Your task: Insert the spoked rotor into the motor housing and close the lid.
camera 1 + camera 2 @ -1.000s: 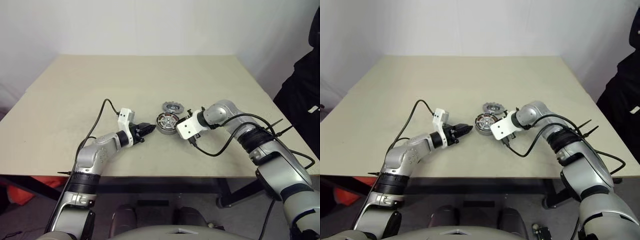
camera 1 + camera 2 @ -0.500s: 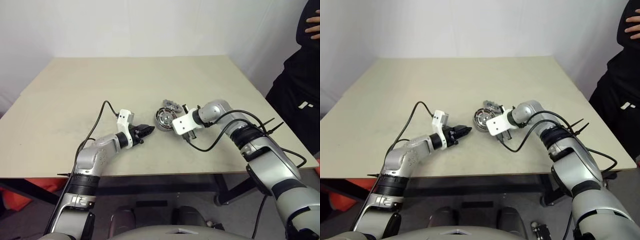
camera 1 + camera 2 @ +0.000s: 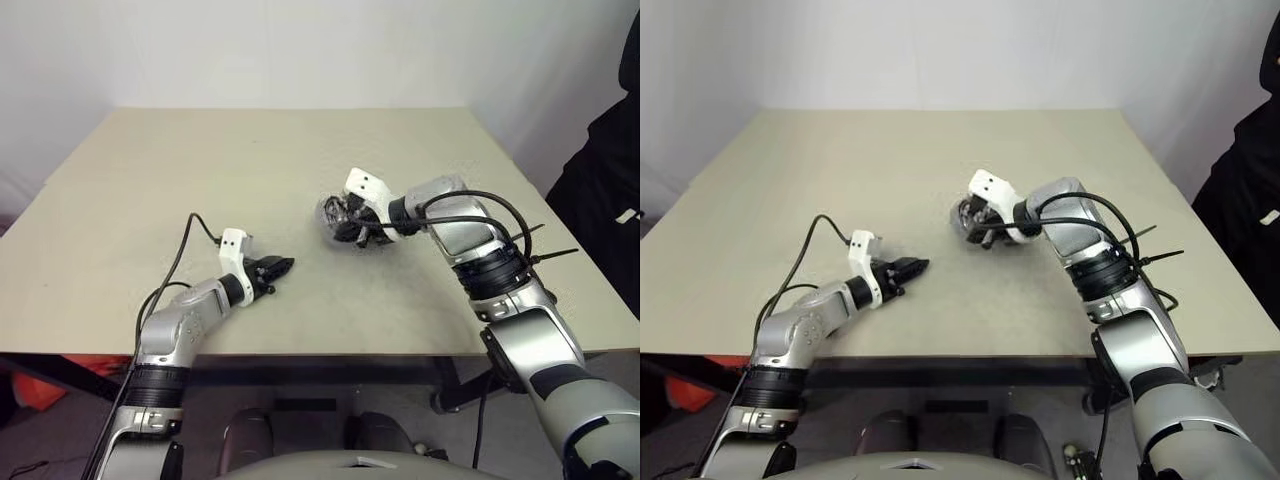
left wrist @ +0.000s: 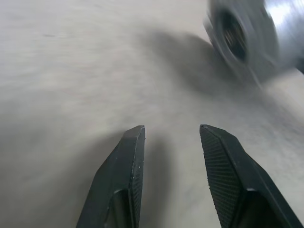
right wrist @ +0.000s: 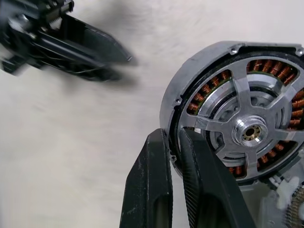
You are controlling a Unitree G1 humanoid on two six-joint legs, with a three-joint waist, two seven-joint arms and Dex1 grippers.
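The spoked rotor (image 5: pixel 240 126) already sits inside the motor housing (image 5: pixel 199 71): in the right wrist view its silver spokes cross over the ring of copper windings, inside the grey rim. So the insertion part of the task looks done, or nearly so; whether the rotor is fully seated I cannot tell.

The right claw (image 5: pixel 173 152) is clamped on the housing's rim, one finger outside the wall and one just inside it, and holds the housing tipped up on edge over the middle of the counter (image 3: pixel 150 170), its open face turned away from the left arm.

The left claw (image 3: pixel 277 267) hovers low over the counter well apart from the housing, its fingers (image 4: pixel 121 175) parted and holding nothing.

The lid is what remains. A toothed grey edge peeks out just beside the housing in the right wrist view, but I cannot say it is the lid. Judging by this, closing has not yet begun.
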